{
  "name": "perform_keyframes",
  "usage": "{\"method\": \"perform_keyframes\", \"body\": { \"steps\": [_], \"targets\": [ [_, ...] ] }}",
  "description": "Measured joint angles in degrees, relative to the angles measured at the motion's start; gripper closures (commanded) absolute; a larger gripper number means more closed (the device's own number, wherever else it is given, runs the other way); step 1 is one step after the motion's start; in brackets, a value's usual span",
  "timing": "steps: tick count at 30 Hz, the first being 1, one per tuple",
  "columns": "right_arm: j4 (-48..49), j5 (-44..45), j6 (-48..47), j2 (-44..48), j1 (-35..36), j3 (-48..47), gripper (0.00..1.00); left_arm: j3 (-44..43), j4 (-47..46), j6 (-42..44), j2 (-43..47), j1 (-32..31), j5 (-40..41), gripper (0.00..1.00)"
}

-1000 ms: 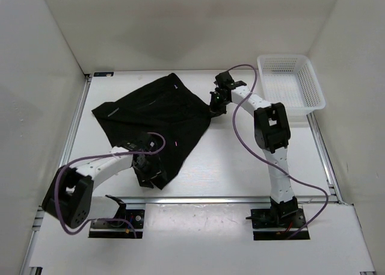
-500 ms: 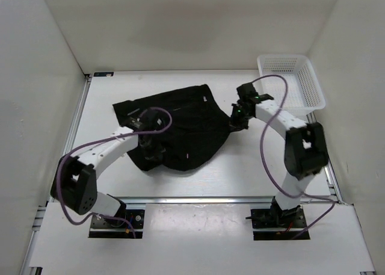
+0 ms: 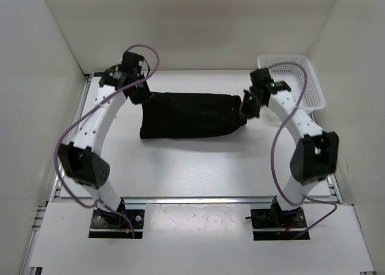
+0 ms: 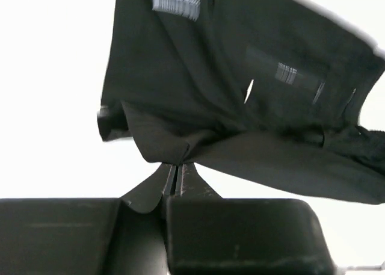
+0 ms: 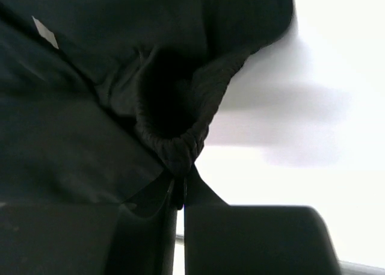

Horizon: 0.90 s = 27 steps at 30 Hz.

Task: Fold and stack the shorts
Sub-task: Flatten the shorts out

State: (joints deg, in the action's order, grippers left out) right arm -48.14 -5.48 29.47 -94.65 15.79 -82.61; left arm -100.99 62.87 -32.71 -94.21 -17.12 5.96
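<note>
The black shorts (image 3: 189,115) hang stretched between both arms above the table's middle, their lower edge drooping. My left gripper (image 3: 142,96) is shut on their left end; in the left wrist view the gripper (image 4: 174,173) pinches a fold of the shorts (image 4: 240,106), white marks showing on the cloth. My right gripper (image 3: 246,106) is shut on their right end. Seen from the right wrist, that gripper (image 5: 179,188) clamps the gathered waistband of the shorts (image 5: 90,106).
A white mesh basket (image 3: 293,76) stands at the back right, just behind the right arm. White walls close in the table (image 3: 198,166) on three sides. Purple cables loop off both arms.
The left gripper closed on the shorts' near edge and swung up to the back left. The right gripper shifted right. The shorts went from lying spread on the table to hanging taut between them.
</note>
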Motion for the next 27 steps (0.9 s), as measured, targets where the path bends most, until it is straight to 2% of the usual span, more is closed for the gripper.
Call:
{"method": "perform_keyframes", "body": {
  "steps": [5, 7, 9, 11, 13, 16, 19, 20, 21, 22, 23, 25, 27],
  "targets": [
    [-0.98, -2.78, -1.44, -16.50, -2.64, -33.22, 1.00, -24.90, 2.69, 2.97, -13.66, 6.71, -1.11, 0.90],
    [-0.35, -4.37, -1.46, -17.18, -3.54, -40.22, 1.00, -29.88, 2.49, 3.56, -14.16, 8.72, -2.38, 0.90],
    [0.70, -5.62, -1.49, -14.67, -3.87, -41.94, 1.00, -31.30, 1.81, 4.15, -11.65, 10.10, -4.44, 0.90],
    [0.72, -6.40, -1.62, -9.31, -3.61, -38.32, 1.00, -30.10, 1.29, 4.66, -7.61, 10.56, -6.01, 0.90],
    [2.21, -6.71, -1.75, -2.67, -3.37, -29.77, 1.00, -24.90, 0.00, 5.16, -1.84, 10.19, -7.30, 0.90],
    [4.11, -6.78, -1.42, 8.02, -3.34, -11.37, 1.00, -10.01, -2.47, 5.57, 8.28, 8.90, -9.16, 0.90],
    [4.59, -6.71, -0.59, 13.99, -3.23, 6.05, 1.00, 8.83, -5.29, 5.07, 16.24, 7.17, -11.32, 0.90],
    [4.37, -6.67, 0.00, 14.43, -3.23, 10.27, 0.92, 14.58, -5.64, 4.74, 17.38, 6.69, -11.93, 0.90],
    [4.20, -6.51, 0.61, 14.40, -3.23, 14.21, 0.77, 19.87, -6.36, 4.52, 17.75, 6.25, -12.44, 0.90],
    [3.82, -6.21, 1.20, 13.60, -3.26, 16.87, 0.53, 23.61, -6.29, 4.33, 16.76, 5.97, -12.70, 0.90],
    [3.02, -5.57, 1.90, 12.28, -3.26, 18.03, 0.23, 25.94, -6.23, 4.39, 14.69, 5.77, -12.81, 0.88],
    [2.43, -3.08, 2.19, 8.09, -3.34, 16.87, 0.20, 25.73, -6.27, 5.44, 7.28, 5.77, -12.83, 0.64],
    [1.64, -0.98, 2.27, 1.66, -3.41, 11.37, 0.20, 20.02, -5.46, 7.04, -2.34, 5.77, -12.79, 0.60]
  ]
}}
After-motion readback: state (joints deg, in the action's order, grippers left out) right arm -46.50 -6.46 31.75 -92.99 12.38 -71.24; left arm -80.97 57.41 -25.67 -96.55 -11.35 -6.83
